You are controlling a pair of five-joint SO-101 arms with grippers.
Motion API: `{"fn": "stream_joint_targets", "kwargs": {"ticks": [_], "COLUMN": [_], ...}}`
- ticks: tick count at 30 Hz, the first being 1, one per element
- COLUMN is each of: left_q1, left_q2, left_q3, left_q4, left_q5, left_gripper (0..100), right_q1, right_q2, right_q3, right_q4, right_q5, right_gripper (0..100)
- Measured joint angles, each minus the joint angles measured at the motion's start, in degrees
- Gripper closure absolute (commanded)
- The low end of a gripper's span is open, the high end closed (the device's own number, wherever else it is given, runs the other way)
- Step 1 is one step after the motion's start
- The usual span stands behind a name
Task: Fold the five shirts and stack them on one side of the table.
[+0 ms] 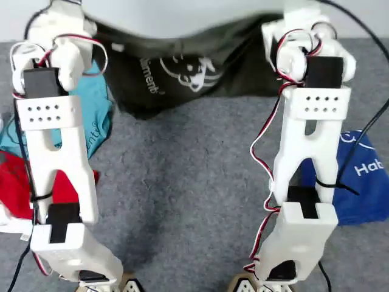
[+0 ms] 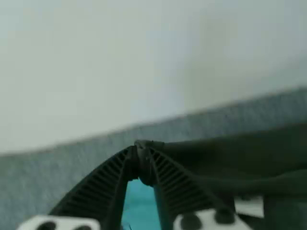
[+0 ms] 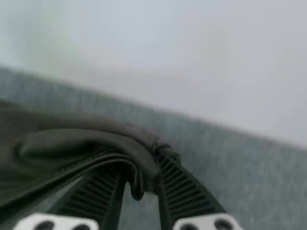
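Above: we are holding the dark shirt [image 1: 231,79] across the desk's [image 1: 182,182] far side. Left wrist: the left tool [image 2: 142,164] is clamping its edge. Right wrist: the right tool [image 3: 144,179] is clamping it too. We should be pulling evenly.
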Motion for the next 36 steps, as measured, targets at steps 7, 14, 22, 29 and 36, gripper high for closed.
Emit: {"fn": "stream_joint_targets", "kwargs": {"ticks": [7, 14, 22, 29, 36], "left_q1": [0.00, -0.09, -1.93, -1.76, -1.76], "left_q2": [0.97, 0.97, -11.78, -33.76, -58.11], "left_q3": [-0.70, -1.85, 12.04, 31.38, 52.13], "left_q4": [15.30, 29.36, 30.15, 30.15, 30.15], "left_q5": [0.00, -2.81, -3.60, -3.69, -6.24], "left_gripper": [99, 99, 99, 99, 99], "right_q1": [1.49, 3.25, 3.16, 3.43, 3.43], "right_q2": [-1.85, -15.03, -39.21, -57.32, -70.68], "right_q3": [-1.93, 10.64, 43.52, 67.16, 80.00], "right_q4": [17.93, 18.73, 18.73, 18.73, 18.73], "right_q5": [1.85, 3.25, 10.11, 13.36, 13.45], "right_gripper": [98.8, 98.8, 98.8, 98.8, 98.8]}}
